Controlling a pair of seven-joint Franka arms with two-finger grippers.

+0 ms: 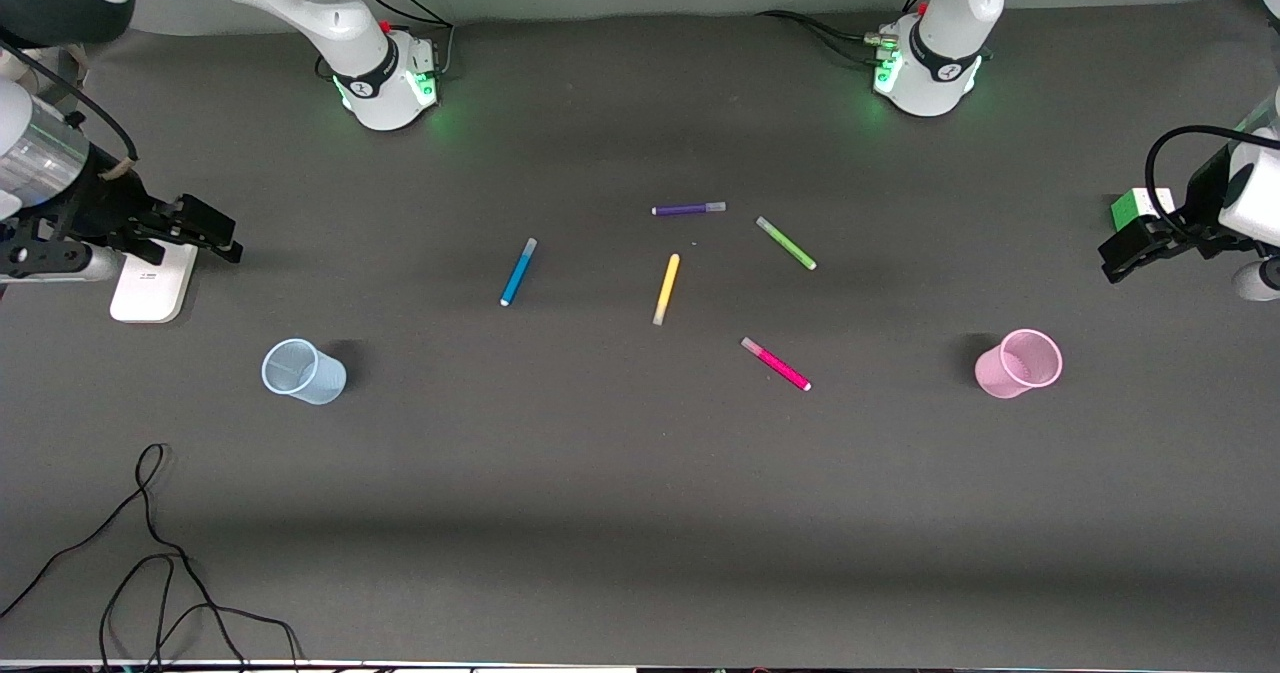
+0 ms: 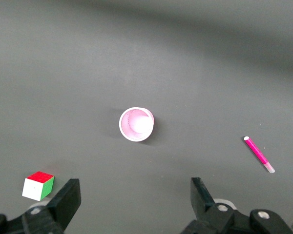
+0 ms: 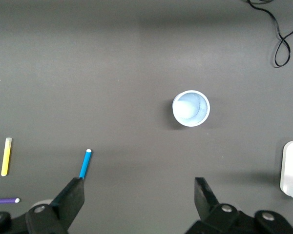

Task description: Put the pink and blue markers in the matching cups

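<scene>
The sky-blue marker [image 1: 518, 271] lies flat near the table's middle, and it also shows in the right wrist view [image 3: 85, 164]. The pink marker [image 1: 776, 364] lies nearer the front camera, toward the left arm's end, and shows in the left wrist view [image 2: 259, 155]. The pale blue cup [image 1: 303, 371] [image 3: 191, 108] stands upright at the right arm's end. The pink cup [image 1: 1020, 363] [image 2: 136, 124] stands upright at the left arm's end. My right gripper [image 1: 225, 235] [image 3: 139, 197] is open and empty, up over the table's right-arm end. My left gripper [image 1: 1112, 258] [image 2: 135, 197] is open and empty, up over the left-arm end.
A purple pen [image 1: 688, 209], a green pen [image 1: 786, 243] and a yellow pen [image 1: 666, 289] lie among the markers. A white flat device [image 1: 152, 281] lies under the right gripper. A colour cube [image 1: 1135, 208] [image 2: 38, 185] sits by the left gripper. A black cable [image 1: 150, 553] trails near the front camera.
</scene>
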